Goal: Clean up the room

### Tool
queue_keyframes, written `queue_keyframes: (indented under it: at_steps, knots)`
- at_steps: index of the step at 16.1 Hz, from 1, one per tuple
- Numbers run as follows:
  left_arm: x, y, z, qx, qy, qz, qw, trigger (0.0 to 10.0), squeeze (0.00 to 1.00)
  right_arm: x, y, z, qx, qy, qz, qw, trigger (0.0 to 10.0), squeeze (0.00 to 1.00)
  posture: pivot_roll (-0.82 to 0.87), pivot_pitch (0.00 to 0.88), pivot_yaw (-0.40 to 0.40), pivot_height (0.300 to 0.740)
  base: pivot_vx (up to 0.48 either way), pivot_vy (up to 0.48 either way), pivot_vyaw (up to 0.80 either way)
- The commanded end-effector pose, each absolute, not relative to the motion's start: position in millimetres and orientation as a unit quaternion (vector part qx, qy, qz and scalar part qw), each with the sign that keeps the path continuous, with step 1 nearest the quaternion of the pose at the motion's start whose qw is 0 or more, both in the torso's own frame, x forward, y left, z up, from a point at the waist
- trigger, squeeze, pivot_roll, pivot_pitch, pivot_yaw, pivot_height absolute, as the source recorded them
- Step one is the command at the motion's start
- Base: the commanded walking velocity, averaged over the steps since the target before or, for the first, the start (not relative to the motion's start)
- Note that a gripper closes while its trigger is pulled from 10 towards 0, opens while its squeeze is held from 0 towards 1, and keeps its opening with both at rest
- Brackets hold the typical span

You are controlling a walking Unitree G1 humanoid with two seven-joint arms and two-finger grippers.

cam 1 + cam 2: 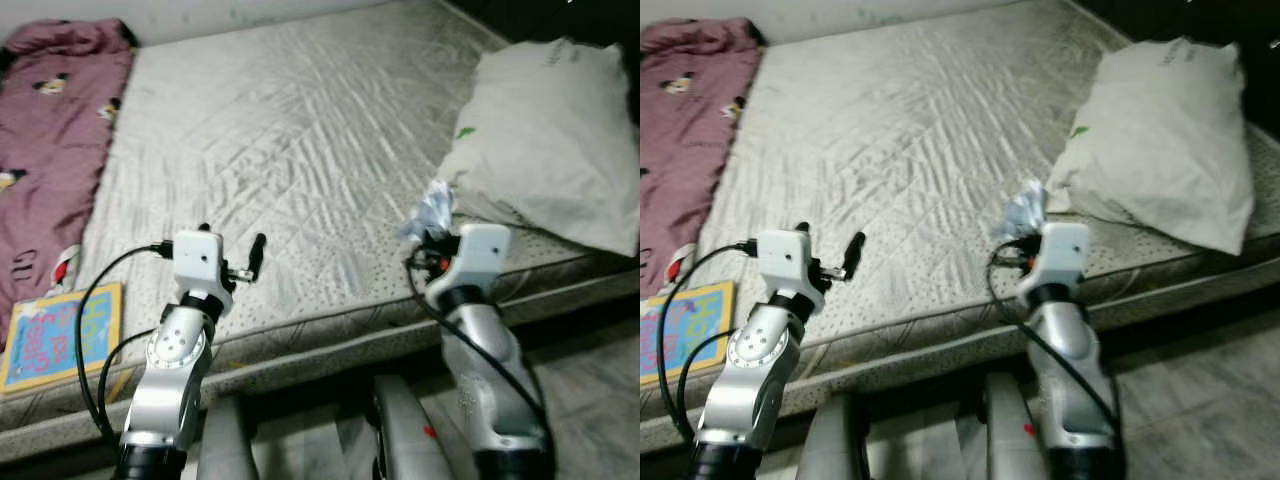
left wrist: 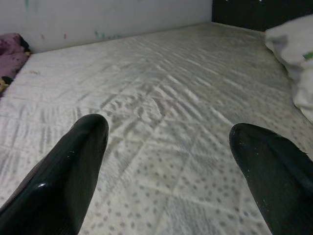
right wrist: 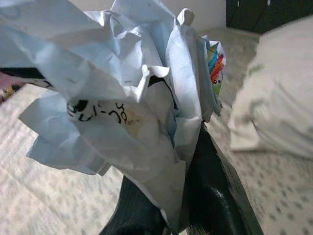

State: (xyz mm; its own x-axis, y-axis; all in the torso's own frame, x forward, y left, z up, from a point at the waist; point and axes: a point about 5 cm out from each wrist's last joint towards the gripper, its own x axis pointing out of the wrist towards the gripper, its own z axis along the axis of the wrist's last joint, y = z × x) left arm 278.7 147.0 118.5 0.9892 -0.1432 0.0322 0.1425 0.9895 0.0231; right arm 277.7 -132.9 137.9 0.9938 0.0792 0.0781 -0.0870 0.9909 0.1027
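Two grippers at the mattress's (image 1: 300,150) near edge: right gripper (image 1: 436,232) clamped on a crumpled paper wad (image 3: 122,98), already in hand, just left of the pillow (image 1: 550,140). Left gripper (image 2: 171,161) spread wide, empty. Picture book (image 1: 62,333) near-left, closer to left arm. Pink blanket (image 1: 50,130) far-left.

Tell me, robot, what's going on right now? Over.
Right end effector shut on crumpled paper, held above the mattress edge. Left end effector open, empty. Pillow close on the right.
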Motion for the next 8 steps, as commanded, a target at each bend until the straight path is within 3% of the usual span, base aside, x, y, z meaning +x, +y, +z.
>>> queue_keyframes:
  at_steps: [1, 8]
  knots:
    - [279.1, 152.6, 117.6, 0.019, -0.017, -0.056, 0.998, 10.0, 0.0, 278.2, -129.3, 135.6, 0.052, -0.035, 0.039, 0.997, 10.0, 0.0, -0.04, 0.0, 0.05, 0.584, 0.0, 0.0, -0.47]
    - [289.2, 144.7, 121.9, 0.018, -0.029, -0.065, 0.997, 10.0, 0.0, 284.2, -131.0, 139.6, 0.04, -0.062, 0.061, 0.995, 10.0, 0.0, -0.04, 0.0, 0.032, 0.622, 0.0, 0.0, 0.0]
